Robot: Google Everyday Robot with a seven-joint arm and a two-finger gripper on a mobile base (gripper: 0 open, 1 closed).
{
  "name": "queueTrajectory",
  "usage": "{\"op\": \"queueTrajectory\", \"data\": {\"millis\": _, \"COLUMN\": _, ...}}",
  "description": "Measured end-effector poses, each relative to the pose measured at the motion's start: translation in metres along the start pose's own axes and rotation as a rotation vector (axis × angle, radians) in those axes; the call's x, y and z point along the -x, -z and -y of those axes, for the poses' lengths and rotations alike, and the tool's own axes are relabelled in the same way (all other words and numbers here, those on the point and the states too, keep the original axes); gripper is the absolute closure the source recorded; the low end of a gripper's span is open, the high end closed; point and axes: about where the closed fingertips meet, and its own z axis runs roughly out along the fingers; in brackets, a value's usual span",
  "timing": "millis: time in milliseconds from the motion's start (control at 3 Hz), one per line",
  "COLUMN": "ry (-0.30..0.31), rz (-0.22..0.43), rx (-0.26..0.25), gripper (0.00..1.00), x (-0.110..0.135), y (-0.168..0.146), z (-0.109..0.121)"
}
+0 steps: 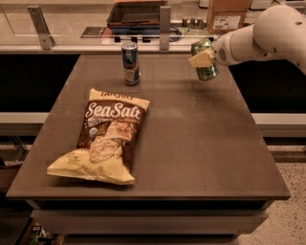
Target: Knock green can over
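Note:
The green can (206, 67), olive with a silver top, is at the far right of the table (191, 143). It is tilted, with its top leaning to the left. My gripper (202, 59) reaches in from the right and is against the can's upper half, with a cream part of it covering the can's near side. The white arm (267, 33) runs off to the upper right. Whether the can's base rests on the table or is slightly raised cannot be told.
A slim blue-and-silver can (130, 63) stands upright at the far middle of the table. A Sea Salt chip bag (104, 136) lies flat at the front left. A counter with a tray (138, 14) and a cardboard box (228, 14) runs behind the table.

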Motion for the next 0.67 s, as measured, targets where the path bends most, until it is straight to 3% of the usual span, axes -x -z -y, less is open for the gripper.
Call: {"op": "queueTrajectory", "data": {"millis": 667, "ry": 0.024, "rz": -0.172, "rx": -0.037, "gripper": 1.00, "x": -0.027, "y": 0.004, "z": 0.005}}
